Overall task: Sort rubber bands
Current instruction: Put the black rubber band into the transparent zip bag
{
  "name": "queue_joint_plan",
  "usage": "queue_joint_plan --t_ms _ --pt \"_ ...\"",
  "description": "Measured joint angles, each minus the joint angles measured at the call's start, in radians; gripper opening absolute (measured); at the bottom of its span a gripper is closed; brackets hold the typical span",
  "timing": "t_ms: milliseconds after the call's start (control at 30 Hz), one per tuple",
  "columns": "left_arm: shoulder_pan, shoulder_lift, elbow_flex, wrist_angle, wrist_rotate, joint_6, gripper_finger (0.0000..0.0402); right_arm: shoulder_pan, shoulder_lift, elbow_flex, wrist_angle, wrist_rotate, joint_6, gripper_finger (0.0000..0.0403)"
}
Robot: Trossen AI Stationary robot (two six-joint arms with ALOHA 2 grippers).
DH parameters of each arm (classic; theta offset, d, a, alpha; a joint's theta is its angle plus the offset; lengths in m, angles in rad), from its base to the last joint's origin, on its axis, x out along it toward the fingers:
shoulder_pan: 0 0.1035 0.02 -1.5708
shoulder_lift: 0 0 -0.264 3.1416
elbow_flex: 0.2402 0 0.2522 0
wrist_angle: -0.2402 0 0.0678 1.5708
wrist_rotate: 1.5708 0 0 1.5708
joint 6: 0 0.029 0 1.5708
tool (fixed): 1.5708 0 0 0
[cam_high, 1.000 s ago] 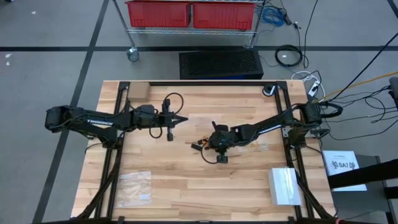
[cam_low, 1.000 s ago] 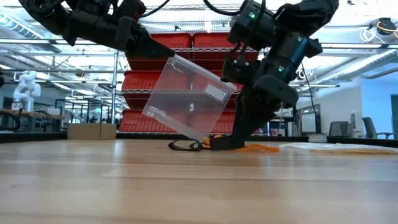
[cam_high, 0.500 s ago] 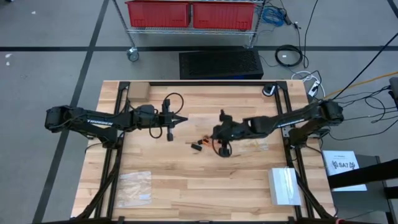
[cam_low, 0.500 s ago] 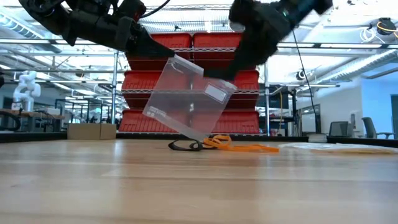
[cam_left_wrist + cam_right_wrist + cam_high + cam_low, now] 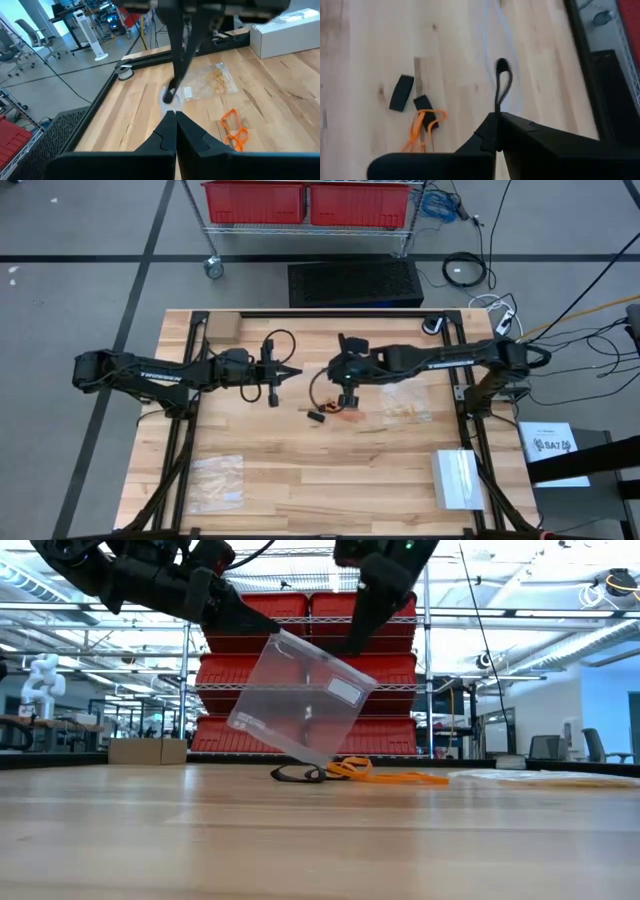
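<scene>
Left tool (image 5: 296, 371) is hanging above the table (image 5: 300, 490), pinched shut on a clear plastic bag (image 5: 300, 700) that's dangling tilted. Right tool (image 5: 327, 373) is hovering just beside it, clamped on a black rubber band (image 5: 502, 85). Orange rubber bands (image 5: 348, 405) and black rubber bands (image 5: 316, 417) are lying loose below.

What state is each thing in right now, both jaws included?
Left gripper: jaws shut on clear bag, held tilted above the table.
Right gripper: raised, jaws shut on a black rubber band.
Orange rubber bands: loose on table.
Bag of tan bands: lying flat.
</scene>
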Motion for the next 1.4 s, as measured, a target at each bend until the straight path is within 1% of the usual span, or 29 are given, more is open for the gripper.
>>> queue_joint_plan --t_ms 167,400,467,567,633,833,1133,1400 --pt "0.0 0.0 0.0 0.0 0.0 0.0 0.0 -0.015 0.069 0.052 -0.031 -0.019 -0.037 0.0" --pt "0.0 0.0 0.0 -0.007 0.0 0.0 0.0 -0.026 0.119 0.169 -0.061 -0.033 -0.088 0.0" --pt "0.0 0.0 0.0 -0.006 0.0 0.0 0.0 -0.03 0.132 0.198 -0.066 -0.065 -0.106 0.0001" --pt "0.0 0.0 0.0 -0.007 0.0 0.0 0.0 -0.044 0.156 0.214 -0.072 -0.147 -0.117 0.0006" --pt "0.0 0.0 0.0 -0.006 0.0 0.0 0.0 -0.052 0.173 0.215 -0.079 -0.166 -0.123 0.0012" --pt "0.0 0.0 0.0 -0.006 0.0 0.0 0.0 -0.065 0.204 0.215 -0.092 -0.157 -0.124 0.0047" --pt "0.0 0.0 0.0 -0.005 0.0 0.0 0.0 -0.076 0.2 0.214 -0.016 -0.158 -0.129 0.0117" --pt "0.0 0.0 0.0 -0.005 0.0 0.001 0.0 -0.076 0.2 0.214 -0.009 -0.158 -0.13 0.0154"
